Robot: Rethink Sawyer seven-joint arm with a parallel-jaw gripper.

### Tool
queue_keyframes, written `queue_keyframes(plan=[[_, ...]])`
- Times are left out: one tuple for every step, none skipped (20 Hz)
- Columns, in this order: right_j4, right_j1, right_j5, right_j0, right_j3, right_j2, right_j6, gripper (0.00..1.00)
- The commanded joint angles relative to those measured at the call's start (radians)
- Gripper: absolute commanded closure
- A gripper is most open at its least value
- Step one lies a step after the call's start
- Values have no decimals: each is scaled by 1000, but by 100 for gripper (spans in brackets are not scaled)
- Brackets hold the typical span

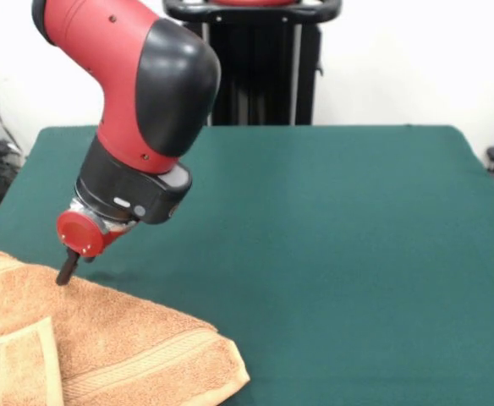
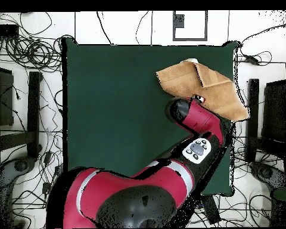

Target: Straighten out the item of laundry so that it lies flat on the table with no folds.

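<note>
The item of laundry (image 1: 112,338), an orange-tan towel, lies rumpled at the table's (image 1: 332,220) near left corner, running off the picture's left and bottom edges. One corner flap (image 1: 19,364) is folded back over it, and a woven band shows along its near edge. My gripper (image 1: 65,271) points down and touches the towel's far edge; its tip shows as one dark stub. In the overhead view the towel (image 2: 199,80) sits folded at the table's (image 2: 109,107) upper right, one corner reaching past the table's right edge. There the red arm hides most of the gripper (image 2: 197,97).
The green cloth stretches wide to the right of the towel in the front view. Cables (image 2: 26,53) and dark equipment (image 2: 32,113) lie on the floor around the table in the overhead view.
</note>
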Motion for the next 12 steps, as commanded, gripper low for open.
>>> queue_keyframes(plan=[[62, 56, 27, 18, -56, 56, 161, 0], [59, 48, 40, 11, -60, 58, 152, 0], [56, 40, 53, 5, -65, 60, 142, 0], [52, 28, 59, -6, -65, 69, 129, 0], [47, 19, 70, -15, -69, 75, 118, 0], [44, 8, 84, -22, -71, 78, 110, 0], [42, 4, 105, -27, -83, 77, 105, 0], [38, -5, 126, -32, -89, 75, 99, 0], [36, -5, 157, -33, -107, 66, 100, 0], [34, -9, 180, -37, -119, 64, 98, 0], [31, -13, 202, -41, -131, 63, 95, 0], [30, -12, 216, -43, -142, 59, 96, 0]])
